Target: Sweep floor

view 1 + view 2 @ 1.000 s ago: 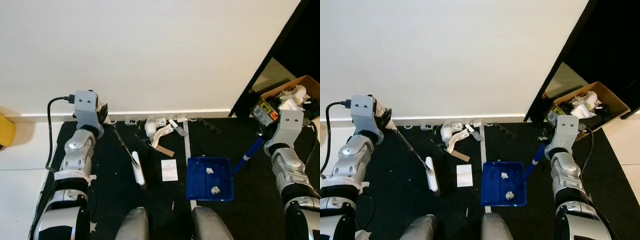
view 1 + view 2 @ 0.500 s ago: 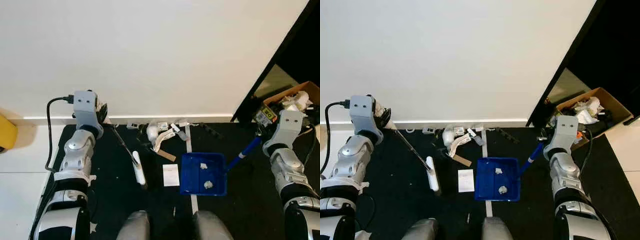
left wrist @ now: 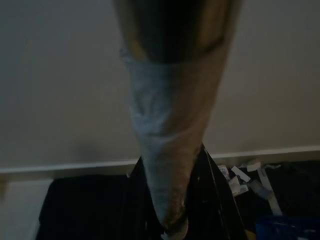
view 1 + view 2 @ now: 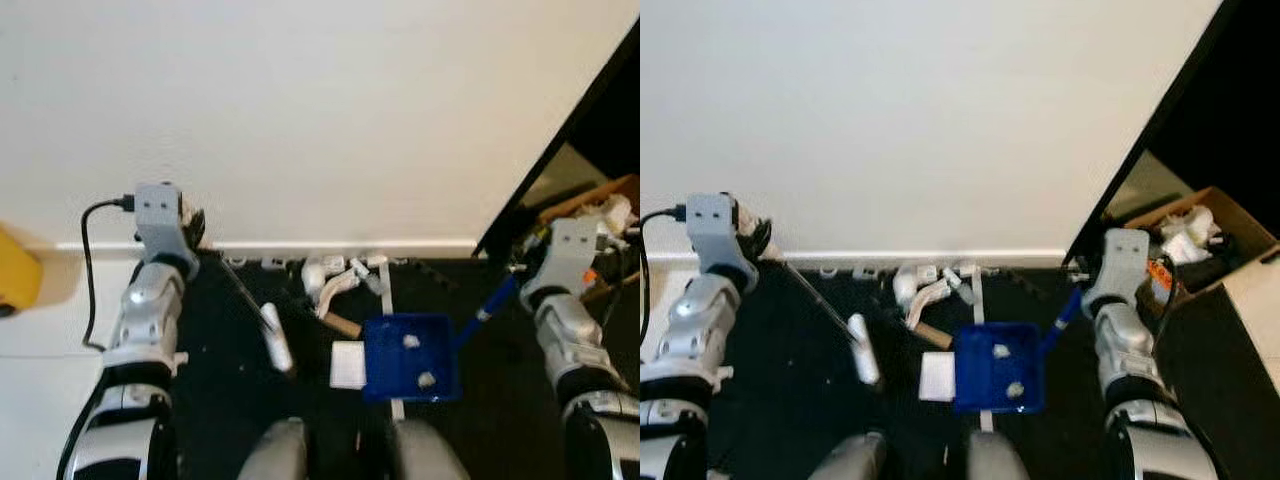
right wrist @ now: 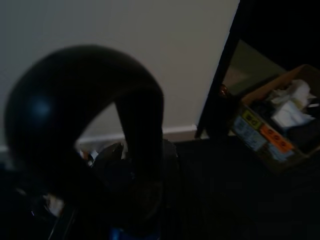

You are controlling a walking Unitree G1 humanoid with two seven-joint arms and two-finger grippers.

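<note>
broom (image 4: 272,338) gripped by left gripper (image 4: 196,232), dustpan (image 4: 412,356) by right gripper (image 4: 522,268); right wrist view adds cardboard box (image 5: 280,120).

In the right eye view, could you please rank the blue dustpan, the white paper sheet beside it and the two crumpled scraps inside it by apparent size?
1. Blue dustpan, clearly largest.
2. White paper sheet.
3. The two crumpled scraps, which look alike, so I would not rank one above the other.
</note>
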